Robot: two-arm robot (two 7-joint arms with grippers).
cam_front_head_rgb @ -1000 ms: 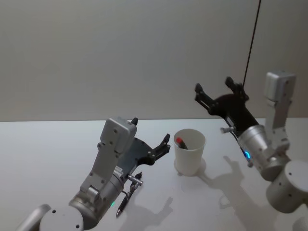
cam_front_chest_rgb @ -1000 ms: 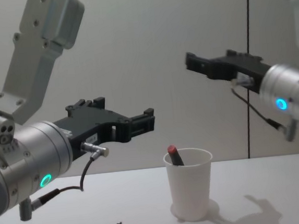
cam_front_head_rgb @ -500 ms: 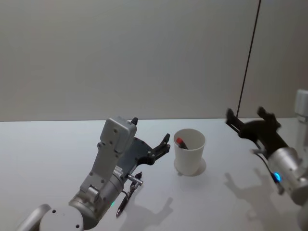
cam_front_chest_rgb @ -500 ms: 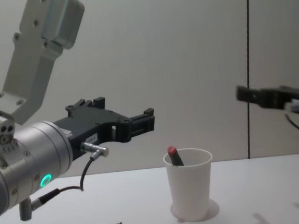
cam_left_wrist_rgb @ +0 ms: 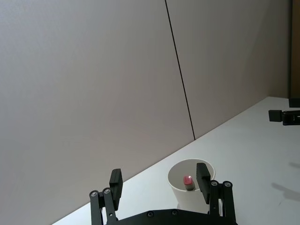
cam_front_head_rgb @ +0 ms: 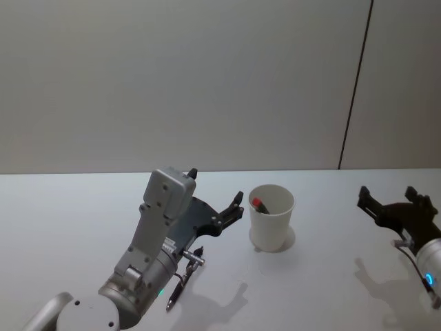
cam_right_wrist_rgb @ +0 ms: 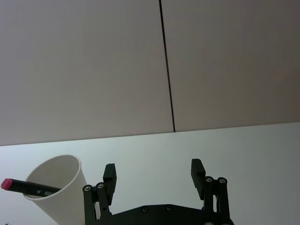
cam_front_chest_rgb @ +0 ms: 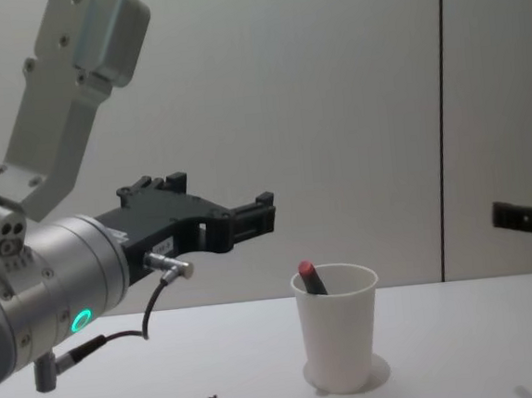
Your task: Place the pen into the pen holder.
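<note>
The pen holder [cam_front_head_rgb: 271, 219] is a white paper cup standing upright on the table. Inside it leans a dark pen [cam_front_head_rgb: 258, 203] whose red end [cam_front_chest_rgb: 307, 270] pokes above the rim. A second dark pen [cam_front_head_rgb: 174, 292] lies flat on the table under my left arm. My left gripper [cam_front_head_rgb: 216, 186] hovers open and empty just left of the cup, above table level. My right gripper [cam_front_head_rgb: 388, 197] is open and empty, low over the table well to the right of the cup. From the right wrist the cup [cam_right_wrist_rgb: 56, 187] shows off to one side of the spread fingers [cam_right_wrist_rgb: 197, 169].
The pale table [cam_front_head_rgb: 69, 221] stretches wide on both sides of the cup. A plain wall with a dark vertical seam [cam_front_head_rgb: 355, 89] stands behind it.
My right gripper has dropped from high up beside the cup and pulled away to the right, ending low over the table. The left arm, the cup and both pens have not moved.
</note>
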